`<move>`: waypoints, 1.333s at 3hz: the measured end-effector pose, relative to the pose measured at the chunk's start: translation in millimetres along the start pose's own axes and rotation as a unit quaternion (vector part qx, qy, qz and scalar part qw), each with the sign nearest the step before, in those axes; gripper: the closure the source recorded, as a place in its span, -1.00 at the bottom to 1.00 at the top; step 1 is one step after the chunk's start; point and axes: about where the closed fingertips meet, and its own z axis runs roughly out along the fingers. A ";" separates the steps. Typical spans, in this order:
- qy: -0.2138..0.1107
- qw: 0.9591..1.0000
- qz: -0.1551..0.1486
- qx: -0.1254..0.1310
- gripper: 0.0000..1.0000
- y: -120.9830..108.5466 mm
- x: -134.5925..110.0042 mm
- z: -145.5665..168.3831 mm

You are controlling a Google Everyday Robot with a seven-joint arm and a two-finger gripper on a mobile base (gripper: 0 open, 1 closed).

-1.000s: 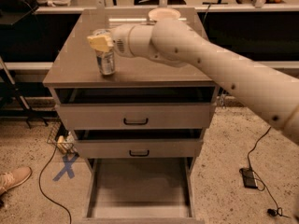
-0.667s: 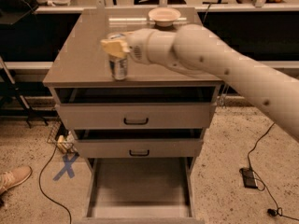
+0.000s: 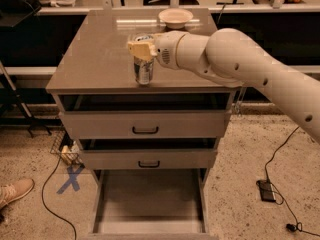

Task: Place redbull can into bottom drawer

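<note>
Far left, down on the speckled floor, a tan shoe poked in and a blue taped cross lay beside the cabinet, neither in my way.

Moving in, there was the flat grey cabinet top. Close to its front edge, a touch left of the middle, stood the slim tall silver metal redbull can. My yellowish two-finger pincer sat right at its upper part, closed round it from either side and clamped on, by the look of it. Whether the can's base rested on the top or hung just clear, I could not tell.

By the back edge, right of the middle, the shallow cream bowl sat well apart from the can.

Below were two shallow grey drawers with black bar handles, the upper drawer and the middle drawer. Under them the deep grey bottom drawer was pulled out, its wide floor open to view.

My thick white arm reached in from the right, and a small black box lay on the floor beyond.

I judged the grasp made and the carry in hand. Next, the can wanted taking out past the front edge, clear of both upper drawer fronts. Then it wanted lowering upright onto that drawer floor before I let go.
</note>
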 end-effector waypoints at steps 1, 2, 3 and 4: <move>0.014 1.000 -0.006 -0.024 1.00 13.3 4.5 -6.2; 0.066 0.995 -0.018 -0.079 1.00 58.0 21.0 -27.6; 0.153 0.983 -0.023 -0.102 1.00 101.1 68.2 -50.4; 0.152 0.983 -0.024 -0.102 1.00 100.7 67.1 -50.1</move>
